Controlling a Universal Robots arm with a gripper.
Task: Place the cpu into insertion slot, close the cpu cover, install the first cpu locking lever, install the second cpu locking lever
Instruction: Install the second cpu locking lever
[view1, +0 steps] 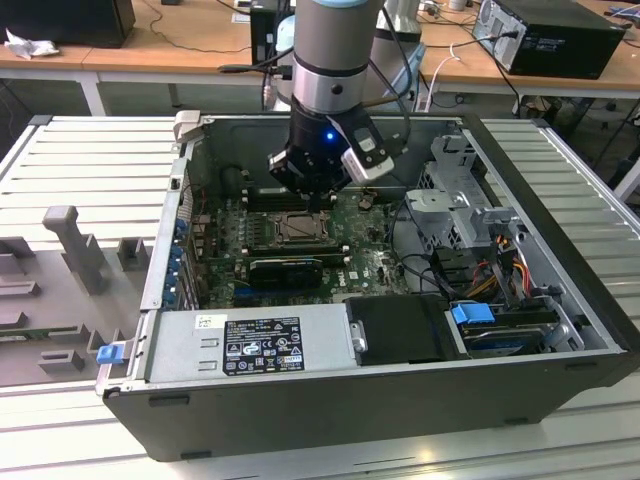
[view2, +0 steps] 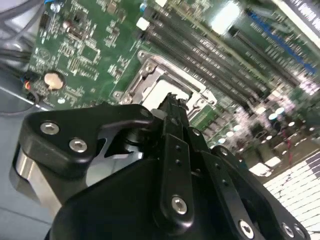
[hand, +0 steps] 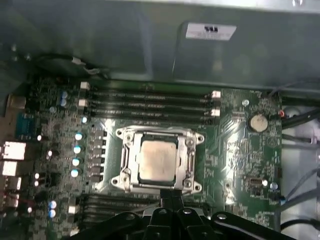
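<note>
In the exterior view an open computer case (view1: 560, 300) lies on its side on a slatted bench (view1: 80, 160), and the arm reaches down into it so that the gripper (view1: 318, 196) hangs just above the insertion slot (view1: 296, 228) on the green motherboard (view1: 375, 262). The first wrist view looks straight down on what the exterior view leaves small: the cpu (hand: 158, 159), its dull silver top showing, sits in the insertion slot (hand: 192, 136), and the cpu cover (hand: 131, 161) lies flat around it as a silver frame. Long black memory slots (hand: 150, 102) run beside the socket, and a round coin cell (hand: 258, 122) sits further off. In the second wrist view the black fingers (view2: 172, 135) are drawn together to a narrow tip with nothing between them, poised over the edge of the cpu cover (view2: 145, 80), whose window shows a pale patch of the cpu (view2: 165, 92).
</note>
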